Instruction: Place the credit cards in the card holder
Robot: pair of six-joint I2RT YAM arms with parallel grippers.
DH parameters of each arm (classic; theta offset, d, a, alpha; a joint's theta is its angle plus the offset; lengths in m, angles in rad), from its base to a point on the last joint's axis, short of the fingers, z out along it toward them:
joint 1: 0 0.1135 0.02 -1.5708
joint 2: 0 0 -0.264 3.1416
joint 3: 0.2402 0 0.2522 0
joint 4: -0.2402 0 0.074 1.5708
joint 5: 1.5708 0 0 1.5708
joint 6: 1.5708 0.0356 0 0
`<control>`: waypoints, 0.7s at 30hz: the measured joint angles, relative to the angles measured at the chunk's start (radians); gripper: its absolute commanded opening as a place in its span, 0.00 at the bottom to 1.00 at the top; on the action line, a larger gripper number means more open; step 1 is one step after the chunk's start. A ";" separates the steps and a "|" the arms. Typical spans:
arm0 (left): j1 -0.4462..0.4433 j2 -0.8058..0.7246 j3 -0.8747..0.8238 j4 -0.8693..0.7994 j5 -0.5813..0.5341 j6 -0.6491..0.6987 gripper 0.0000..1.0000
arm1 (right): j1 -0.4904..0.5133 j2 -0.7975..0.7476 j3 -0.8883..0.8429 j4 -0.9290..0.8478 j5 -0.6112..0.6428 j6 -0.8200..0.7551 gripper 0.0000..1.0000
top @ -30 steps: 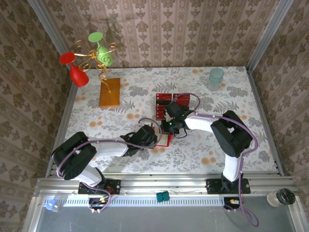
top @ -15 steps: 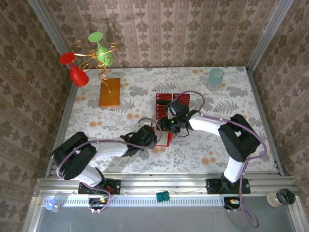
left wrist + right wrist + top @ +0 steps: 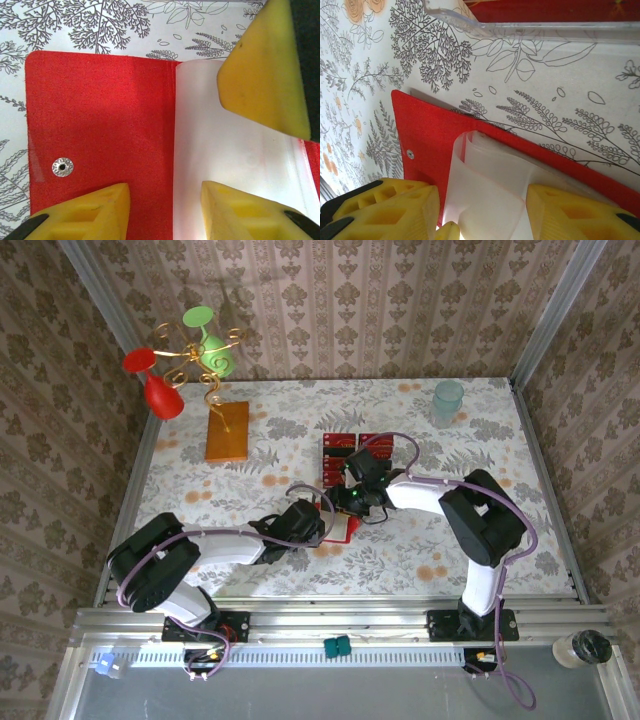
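At the left rear of the tabletop (image 3: 200,490) lies an orange-brown slab (image 3: 227,430). Nearer the middle, the left pincer (image 3: 162,192) hangs over the card holder (image 3: 100,115), which lies spread open. Its fingers are apart: one is over the red flap beside a metal snap (image 3: 62,167), the other over the clear pocket (image 3: 230,160). Just to the right, the right pincer (image 3: 482,192) points down at the same holder. Its fingers are also apart, with the curled pocket sheet between them. Behind the holder, the credit cards (image 3: 345,455) stand in a clear rack. A pale green cup (image 3: 447,400) stands at the right rear.
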 measured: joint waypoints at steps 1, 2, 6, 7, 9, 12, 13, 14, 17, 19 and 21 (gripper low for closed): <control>0.000 0.000 0.000 0.000 0.000 0.000 0.43 | 0.000 0.001 0.000 0.003 -0.004 0.003 0.51; 0.000 0.000 0.000 0.000 0.000 0.000 0.43 | 0.000 0.001 0.000 0.005 -0.006 0.004 0.51; 0.000 -0.006 -0.003 0.000 0.000 0.000 0.46 | 0.000 0.001 0.000 0.007 -0.022 0.009 0.51; 0.000 -0.013 -0.006 0.000 0.000 0.000 0.48 | 0.000 0.000 0.000 0.007 -0.025 0.010 0.52; 0.000 -0.032 -0.011 -0.006 0.000 -0.003 0.50 | 0.001 0.000 0.001 0.006 -0.029 0.010 0.51; 0.000 -0.071 -0.015 -0.021 -0.005 -0.006 0.54 | 0.006 -0.002 0.006 0.000 -0.034 0.010 0.52; 0.000 -0.086 -0.016 -0.027 -0.008 -0.007 0.55 | 0.009 -0.002 0.011 -0.002 -0.036 0.010 0.52; 0.000 -0.103 -0.017 -0.032 -0.010 -0.007 0.56 | 0.012 -0.002 0.017 -0.005 -0.037 0.010 0.52; 0.000 -0.166 -0.025 -0.050 -0.020 -0.007 0.58 | 0.025 -0.003 0.044 -0.012 -0.040 0.011 0.52; 0.001 -0.213 -0.036 -0.059 -0.028 -0.007 0.59 | 0.034 -0.006 0.060 -0.018 -0.041 0.013 0.52; 0.008 -0.266 -0.050 -0.074 -0.035 -0.007 0.60 | 0.043 -0.008 0.077 -0.021 -0.044 0.018 0.55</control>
